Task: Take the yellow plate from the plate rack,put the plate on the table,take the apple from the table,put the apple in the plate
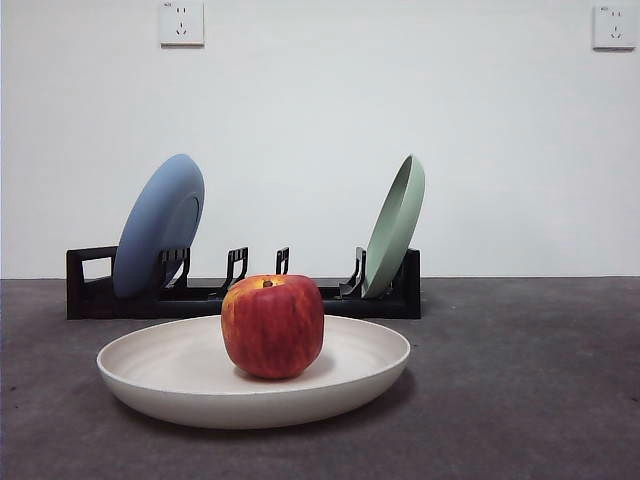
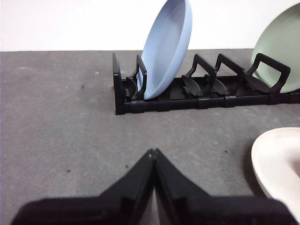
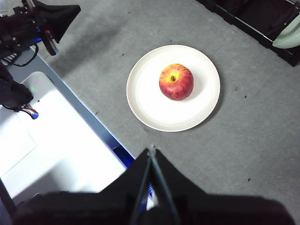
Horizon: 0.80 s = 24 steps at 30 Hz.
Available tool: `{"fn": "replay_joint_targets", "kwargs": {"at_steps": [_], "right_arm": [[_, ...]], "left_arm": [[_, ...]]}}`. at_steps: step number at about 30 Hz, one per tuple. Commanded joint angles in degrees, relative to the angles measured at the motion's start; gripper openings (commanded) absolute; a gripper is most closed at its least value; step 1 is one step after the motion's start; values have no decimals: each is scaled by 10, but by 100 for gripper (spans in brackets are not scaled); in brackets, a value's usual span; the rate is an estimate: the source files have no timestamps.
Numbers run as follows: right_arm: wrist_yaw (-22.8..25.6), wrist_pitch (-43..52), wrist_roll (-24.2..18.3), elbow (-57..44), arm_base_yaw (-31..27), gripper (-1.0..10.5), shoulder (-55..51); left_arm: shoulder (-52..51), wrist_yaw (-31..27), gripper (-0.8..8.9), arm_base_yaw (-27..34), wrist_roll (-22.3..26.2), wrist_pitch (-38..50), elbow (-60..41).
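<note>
On the tabletop (image 1: pixel 540 400) just in front of the plate rack (image 1: pixel 240 295), the yellow plate (image 1: pixel 160 375) lies flat with the apple (image 1: pixel 272 325) sitting near its middle. Both left gripper (image 2: pixel 153 152) and right gripper (image 3: pixel 151 150) have fingers pressed together, holding nothing, well apart from the plate. Every step looks finished; nothing further seems needed beyond staying clear.

3 plates (image 1: pixel 250 385), 1 apple (image 1: pixel 272 326), 1 rack (image 1: pixel 240 295), 2 wall sockets (image 1: pixel 181 23), 2 end effectors (image 2: pixel 153 154)

Yellow plate (image 2: pixel 277 161) cut off; pale green plate (image 3: pixel 288 37) mostly cropped.
</note>
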Motion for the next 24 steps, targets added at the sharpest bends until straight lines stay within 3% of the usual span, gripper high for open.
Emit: {"fn": "replay_joint_targets", "kwargs": {"at_steps": [1, 16, 20, 24], "right_arm": [[0, -13, 2, 0, 1, 2, 1], [1, -13, 2, 0, 0, 2, 0], [38, 8, -76, -1, -28, 2, -21], [14, 104, -108, -2, -83, 2, -59]], "left_arm": [[5, 0, -3, 2, -6, 5, -6], [28, 0, -3, 2, -6, 5, -6], [32, 0, -3, 2, -6, 5, -6], [33, 0, -3, 2, -6, 5, -6]]}}
